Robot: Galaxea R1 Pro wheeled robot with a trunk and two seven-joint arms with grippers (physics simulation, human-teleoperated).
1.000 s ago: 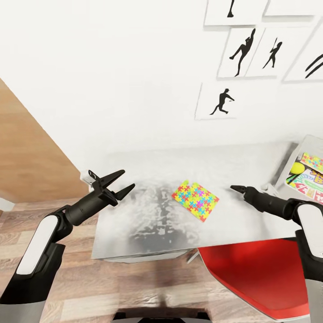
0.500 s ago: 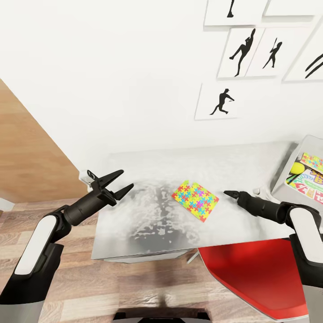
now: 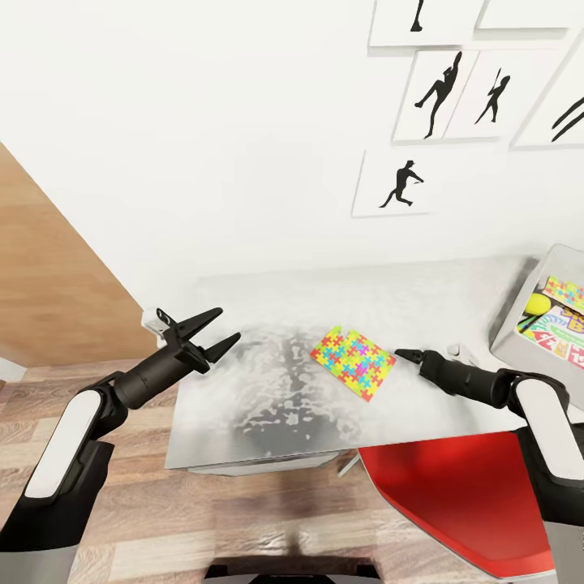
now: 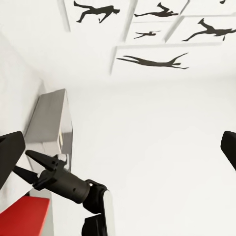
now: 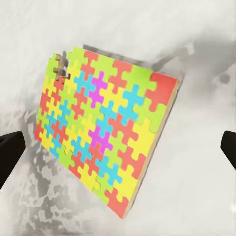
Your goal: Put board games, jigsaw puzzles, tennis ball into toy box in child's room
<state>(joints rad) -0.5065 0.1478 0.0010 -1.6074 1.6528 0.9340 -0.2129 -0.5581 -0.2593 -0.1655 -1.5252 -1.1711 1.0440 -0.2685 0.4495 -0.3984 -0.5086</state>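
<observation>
A red chair seat (image 3: 462, 495) is tucked under the near edge of the table (image 3: 268, 405), below the right arm. Black silhouette sports pictures (image 3: 405, 182) hang on the white wall behind the table, and a wooden wardrobe door (image 3: 49, 292) stands beyond the table's left end. Nothing lies between the right gripper and the puzzle; the pale grey tabletop around the puzzle is bare and mottled with reflections.

The jigsaw puzzle (image 3: 354, 362) is a thin flat sheet of interlocking pieces in yellow, pink, blue, green and red, lying flat near the middle of the table, with one piece missing at a corner (image 5: 60, 69).

The right gripper (image 3: 403, 355) sits low over the table just beside the puzzle's right edge, not touching it; in the right wrist view its two dark fingertips (image 5: 10, 152) stand at opposite edges of the picture with the puzzle between them, so its jaws are spread wide. The left gripper (image 3: 217, 328) hovers above the table's left part, well apart from the puzzle, jaws also spread.

At the table's right end stands the light grey toy box (image 3: 519, 312), holding the tennis ball (image 3: 536, 305), a second puzzle sheet (image 3: 564, 292) and a printed board game (image 3: 560, 328).
</observation>
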